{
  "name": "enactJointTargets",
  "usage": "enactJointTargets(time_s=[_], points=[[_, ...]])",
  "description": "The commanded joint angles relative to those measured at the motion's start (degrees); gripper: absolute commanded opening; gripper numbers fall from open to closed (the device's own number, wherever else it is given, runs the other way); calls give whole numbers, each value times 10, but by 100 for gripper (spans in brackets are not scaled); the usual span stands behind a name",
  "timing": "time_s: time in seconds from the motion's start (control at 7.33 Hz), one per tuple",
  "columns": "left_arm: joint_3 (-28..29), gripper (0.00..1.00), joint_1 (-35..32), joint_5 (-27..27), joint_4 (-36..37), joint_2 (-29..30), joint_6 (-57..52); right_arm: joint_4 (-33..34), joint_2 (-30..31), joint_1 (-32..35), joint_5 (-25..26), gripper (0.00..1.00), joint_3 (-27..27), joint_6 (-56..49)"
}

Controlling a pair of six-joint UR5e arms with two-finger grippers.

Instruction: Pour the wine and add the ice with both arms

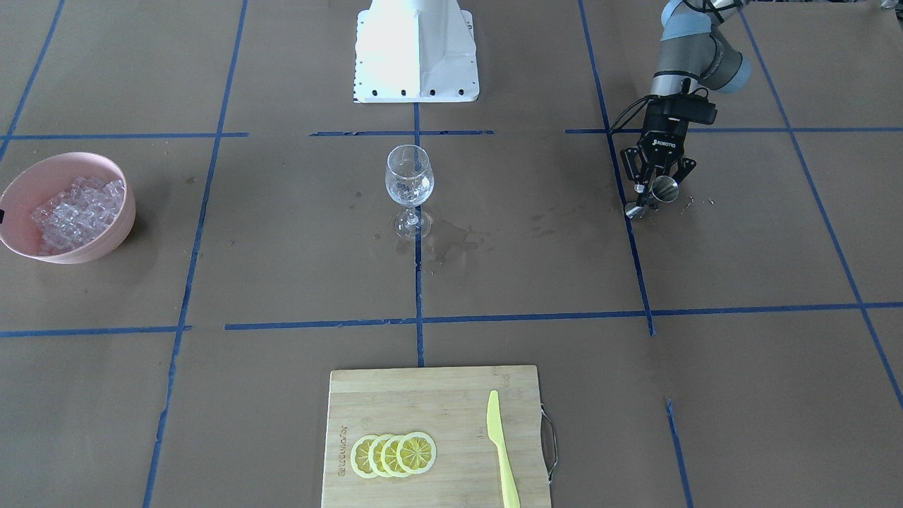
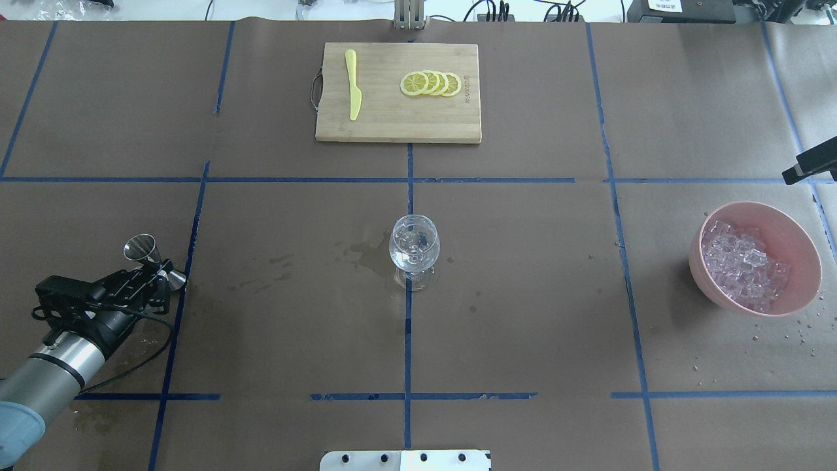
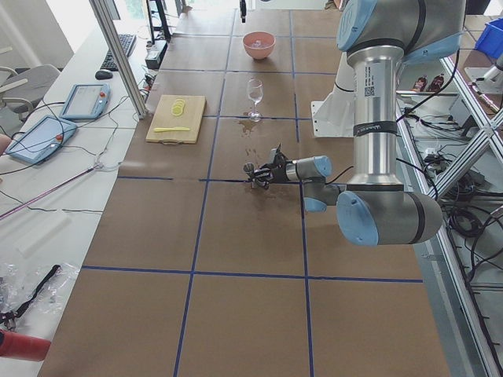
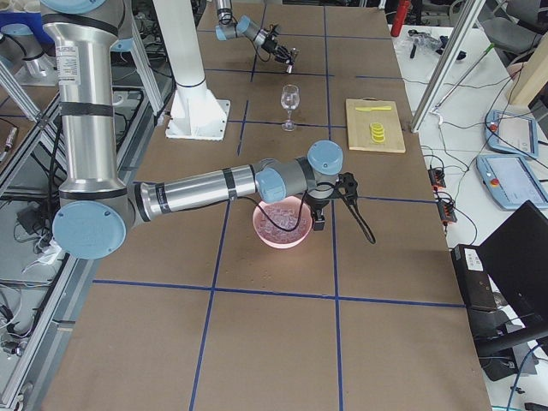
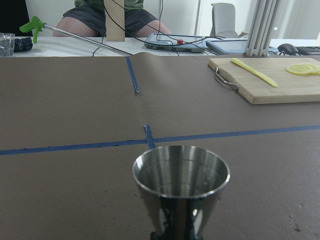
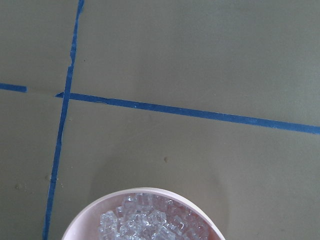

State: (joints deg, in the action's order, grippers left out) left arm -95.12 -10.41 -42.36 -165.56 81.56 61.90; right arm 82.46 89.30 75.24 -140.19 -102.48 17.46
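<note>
Ice [image 2: 742,268] in pink bowl [image 2: 796,241], wine glass [image 2: 414,252], jigger [image 2: 141,248]

One wine glass [image 1: 408,180], one jigger [image 1: 663,189], one bowl [image 1: 116,236], four lemon slices [image 1: 393,454]

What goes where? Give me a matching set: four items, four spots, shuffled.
Items:
1. ice
2. jigger
3. lemon slices
4. wine glass

Spots:
A. on the cutting board
B. in the left gripper
C. in the pink bowl
D. upright on the centre blue tape line

Pairs: 1-C, 2-B, 3-A, 4-D
</note>
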Motion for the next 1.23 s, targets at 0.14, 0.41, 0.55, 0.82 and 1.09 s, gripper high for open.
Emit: enactJointTargets(time_s=[0.14, 0.41, 0.55, 0.82, 1.09], points=[[-2, 28, 0, -1, 0, 0, -12, 1, 0, 0, 0, 100, 0, 0], [-7, 36, 0, -2, 1, -1, -13, 1, 0, 0, 0, 100, 0, 0], [-7, 53, 0, -2, 1, -1, -15, 1, 1, 0, 0, 100, 0, 0], [-7, 63, 0, -4, 1, -1, -17, 1, 0, 0, 0, 100, -1, 0], [-9, 82, 0, -8, 2, -2, -42, 1, 1, 1, -1, 100, -1, 1]])
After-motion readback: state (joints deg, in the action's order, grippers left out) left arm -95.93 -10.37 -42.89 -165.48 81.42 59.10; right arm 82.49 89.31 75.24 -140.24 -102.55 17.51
